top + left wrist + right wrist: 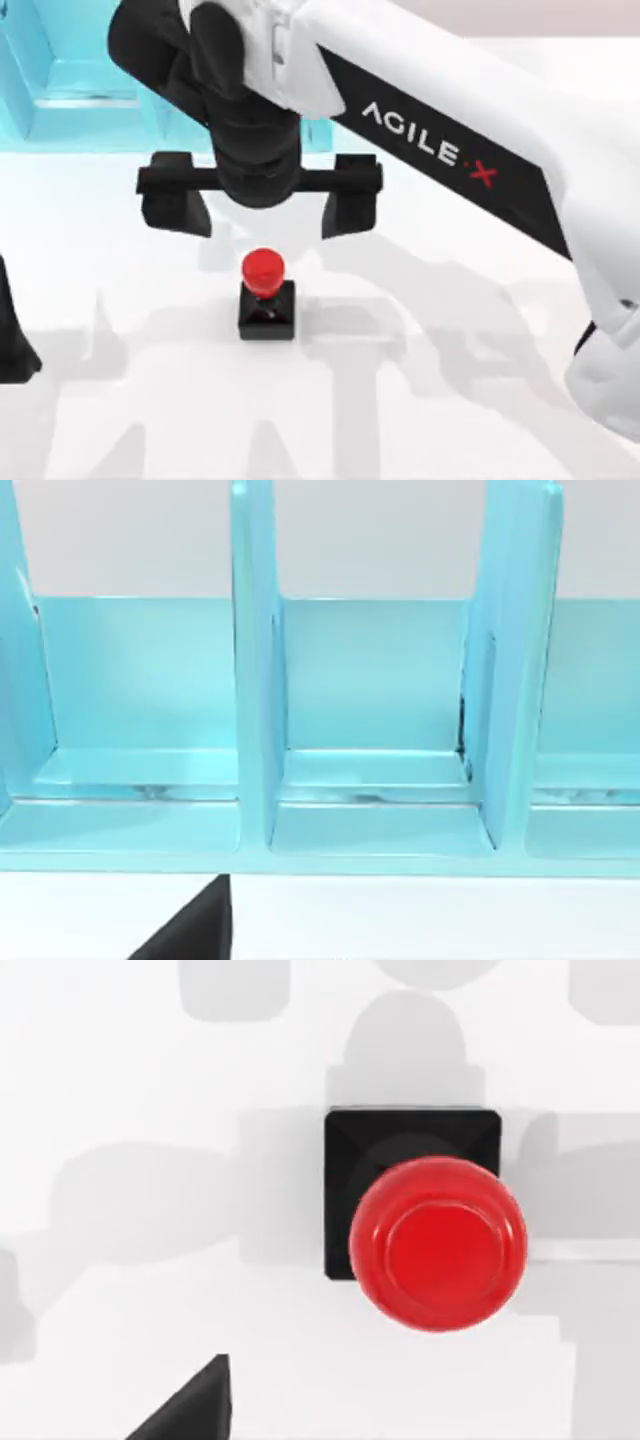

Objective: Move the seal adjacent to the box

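Seal (266,295): stood upright on the table (450,400), near the blue box (70,90) but apart.
Right gripper (262,212): hung spread wide above it, empty, apparently lined up to descend.
Left arm (12,340): parked at left edge.

Seal (266,297), red round knob on black square base, upright on white table, box (70,75) well apart

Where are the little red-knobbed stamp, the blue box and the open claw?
Seal, black square base, red knob (264,270): top view, on the knob.
Light blue partitioned box (370,680): left wrist view, back wall.
Right gripper (260,212): top view, between fingertips.
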Controlling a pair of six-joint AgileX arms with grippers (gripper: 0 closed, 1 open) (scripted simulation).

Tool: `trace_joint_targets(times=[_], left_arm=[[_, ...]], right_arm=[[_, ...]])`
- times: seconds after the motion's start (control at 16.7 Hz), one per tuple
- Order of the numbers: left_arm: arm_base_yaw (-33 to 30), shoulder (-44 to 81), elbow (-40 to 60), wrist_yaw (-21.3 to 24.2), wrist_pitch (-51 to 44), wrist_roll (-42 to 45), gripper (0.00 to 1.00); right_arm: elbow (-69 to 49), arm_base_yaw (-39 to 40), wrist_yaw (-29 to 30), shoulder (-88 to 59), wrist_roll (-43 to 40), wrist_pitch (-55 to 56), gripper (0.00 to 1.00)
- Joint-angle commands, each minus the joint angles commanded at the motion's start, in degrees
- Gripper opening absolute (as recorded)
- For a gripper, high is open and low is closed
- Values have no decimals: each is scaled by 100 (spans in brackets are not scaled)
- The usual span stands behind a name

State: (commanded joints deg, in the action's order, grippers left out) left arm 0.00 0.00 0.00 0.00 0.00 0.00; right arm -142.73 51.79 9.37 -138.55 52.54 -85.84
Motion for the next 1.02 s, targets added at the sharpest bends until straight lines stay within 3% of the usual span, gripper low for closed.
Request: trace_joint_targets(times=[0.6, 1.02], left_arm=[[0, 0, 0, 0, 0, 0, 100], [0, 0, 0, 0, 0, 0, 100]], right_arm=[[-162, 65, 16, -260, 78, -58, 100], [1544, -51, 3, -249, -46, 1674, 100]])
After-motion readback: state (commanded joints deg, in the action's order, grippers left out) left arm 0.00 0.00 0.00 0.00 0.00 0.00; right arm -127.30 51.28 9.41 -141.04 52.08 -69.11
